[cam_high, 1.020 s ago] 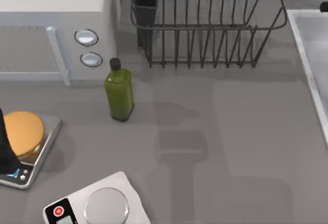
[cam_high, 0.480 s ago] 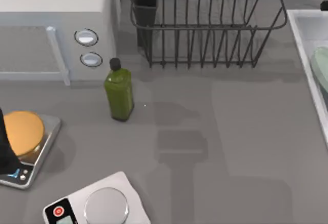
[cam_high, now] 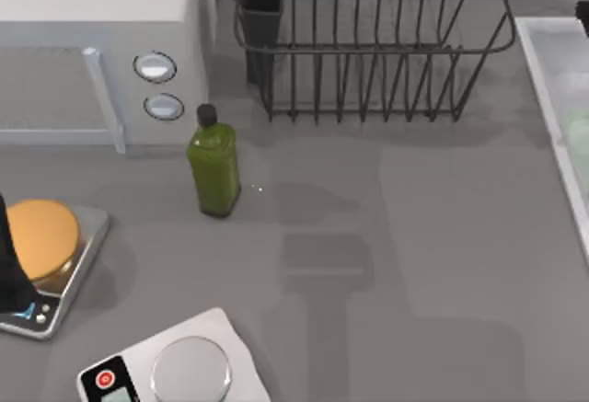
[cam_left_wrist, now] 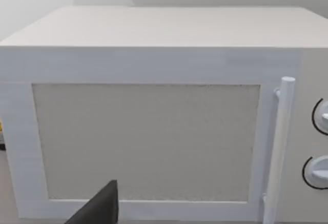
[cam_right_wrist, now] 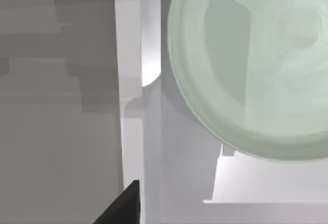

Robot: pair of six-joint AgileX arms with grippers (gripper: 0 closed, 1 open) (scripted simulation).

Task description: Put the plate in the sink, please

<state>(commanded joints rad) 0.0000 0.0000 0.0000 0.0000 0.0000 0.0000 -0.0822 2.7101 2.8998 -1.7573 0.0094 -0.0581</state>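
Observation:
The pale mint-green plate (cam_right_wrist: 256, 65) lies inside the white sink (cam_right_wrist: 130, 106), close to its raised rim, and nothing grips it. In the top view a sliver of the plate (cam_high: 580, 140) shows at the right edge, within the sink (cam_high: 550, 117). My right gripper hovers above the sink, open, with one dark fingertip (cam_right_wrist: 125, 206) over the rim and apart from the plate. A dark bit of my right arm (cam_high: 583, 14) sits at the far right. My left arm (cam_high: 9, 273) stays parked at the left edge, facing the microwave (cam_left_wrist: 154, 131).
A black wire dish rack (cam_high: 368, 43) stands at the back, left of the sink. A green bottle (cam_high: 213, 167) stands by the microwave (cam_high: 92, 43). A scale carrying an orange round (cam_high: 41, 236) and a second silver-topped scale (cam_high: 189, 370) sit at front left.
The plate came into the top view at the right edge over the sink half a second ago. It now sits lower and flatter in the basin, let go by my right gripper.

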